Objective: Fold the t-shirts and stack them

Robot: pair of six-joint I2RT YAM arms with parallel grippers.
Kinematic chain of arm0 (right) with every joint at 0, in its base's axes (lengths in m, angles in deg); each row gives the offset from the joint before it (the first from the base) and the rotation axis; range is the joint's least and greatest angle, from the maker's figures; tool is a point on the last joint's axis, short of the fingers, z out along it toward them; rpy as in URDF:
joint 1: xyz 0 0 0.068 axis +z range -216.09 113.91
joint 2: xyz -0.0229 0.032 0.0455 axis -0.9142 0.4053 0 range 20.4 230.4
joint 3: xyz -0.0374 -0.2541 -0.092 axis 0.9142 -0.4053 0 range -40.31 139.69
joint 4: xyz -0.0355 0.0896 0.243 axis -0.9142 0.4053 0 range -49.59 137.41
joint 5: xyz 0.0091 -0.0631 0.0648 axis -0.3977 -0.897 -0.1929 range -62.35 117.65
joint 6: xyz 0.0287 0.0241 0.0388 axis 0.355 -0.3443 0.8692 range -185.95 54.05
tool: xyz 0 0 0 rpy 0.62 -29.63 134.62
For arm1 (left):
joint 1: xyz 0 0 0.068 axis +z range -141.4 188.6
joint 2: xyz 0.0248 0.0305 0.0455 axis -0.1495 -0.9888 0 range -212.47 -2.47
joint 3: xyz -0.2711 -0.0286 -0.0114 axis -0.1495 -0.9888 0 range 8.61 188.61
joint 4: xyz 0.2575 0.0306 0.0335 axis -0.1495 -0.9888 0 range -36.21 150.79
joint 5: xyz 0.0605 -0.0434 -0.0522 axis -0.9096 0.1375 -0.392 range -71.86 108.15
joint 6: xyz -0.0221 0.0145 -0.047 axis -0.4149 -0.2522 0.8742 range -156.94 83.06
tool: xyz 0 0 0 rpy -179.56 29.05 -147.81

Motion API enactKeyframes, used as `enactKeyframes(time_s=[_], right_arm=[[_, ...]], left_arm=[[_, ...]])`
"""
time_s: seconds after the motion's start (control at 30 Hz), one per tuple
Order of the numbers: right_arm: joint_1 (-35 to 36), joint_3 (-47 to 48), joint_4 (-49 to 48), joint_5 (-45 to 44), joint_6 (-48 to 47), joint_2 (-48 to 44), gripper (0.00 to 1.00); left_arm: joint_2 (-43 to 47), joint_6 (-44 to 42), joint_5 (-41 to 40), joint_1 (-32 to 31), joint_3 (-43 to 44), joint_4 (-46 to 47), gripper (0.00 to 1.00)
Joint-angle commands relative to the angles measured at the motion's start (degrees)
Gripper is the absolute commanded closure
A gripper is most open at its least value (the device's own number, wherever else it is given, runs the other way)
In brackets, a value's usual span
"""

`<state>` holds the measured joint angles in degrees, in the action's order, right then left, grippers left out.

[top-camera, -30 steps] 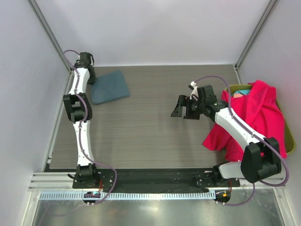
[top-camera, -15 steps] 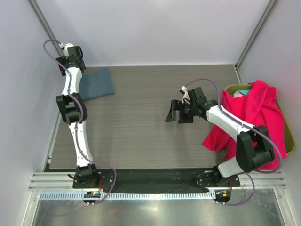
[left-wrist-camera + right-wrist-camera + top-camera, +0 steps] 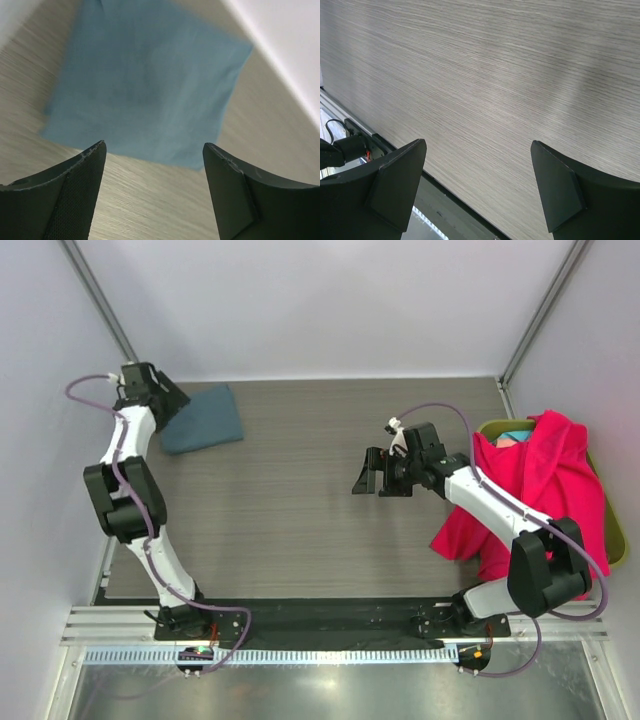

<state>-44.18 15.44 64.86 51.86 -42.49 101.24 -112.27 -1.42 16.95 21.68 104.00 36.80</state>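
A slate grey-blue t-shirt (image 3: 203,418) lies folded into a neat square at the back left of the table; the left wrist view shows it (image 3: 145,82) flat just beyond my fingers. My left gripper (image 3: 158,400) hovers at its left edge, open and holding nothing (image 3: 154,150). A bright pink-red t-shirt (image 3: 535,490) hangs crumpled over the bin at the right, spilling onto the table. A bit of teal and pale pink cloth (image 3: 512,436) peeks out behind it. My right gripper (image 3: 370,477) is open over bare table mid-scene (image 3: 477,150), left of the pink-red shirt.
The olive-green bin (image 3: 612,530) stands at the right edge, mostly covered by cloth. Grey walls with metal corner posts close in the back and sides. A black rail (image 3: 330,615) with the arm bases runs along the near edge of the wood-grain table (image 3: 300,520).
My left gripper let go of the folded grey-blue shirt, opened and pulled back to the left. The shirt shifted slightly left. My right gripper moved a little left over the table, still open.
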Motion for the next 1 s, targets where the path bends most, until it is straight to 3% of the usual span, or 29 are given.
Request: enactKeyframes(time_s=[0.0,0.13,0.23,0.7,0.83,0.97], right_arm=[[0.1,0.8,-1.3,-0.7,-0.6,-2.6,0.08],[0.1,0.7,-1.3,-1.0,-0.9,-2.7,0.08],[0.1,0.5,-1.2,-1.1,-0.9,-2.4,0.08],[0.1,0.1,-1.0,-1.9,-1.2,-1.1,0.08],[0.1,0.3,-1.1,-1.8,-1.2,-0.2,0.08],[0.1,0.7,-1.1,-1.5,-1.3,0.4,0.08]], left_arm=[[-6.4,2.9,13.7,-0.8,-1.4,2.5,0.22],[-11.1,4.3,16.5,-0.8,-0.6,3.5,0.23],[-14.4,4.5,13.6,-0.6,1.4,3.4,0.24],[-28.9,-3.9,5.3,4.4,24.7,-8.9,0.24],[-27.2,-3.6,8.1,4.6,23.8,-9.9,0.24],[-19.2,-1.9,7.6,2.3,20.0,-6.3,0.23]])
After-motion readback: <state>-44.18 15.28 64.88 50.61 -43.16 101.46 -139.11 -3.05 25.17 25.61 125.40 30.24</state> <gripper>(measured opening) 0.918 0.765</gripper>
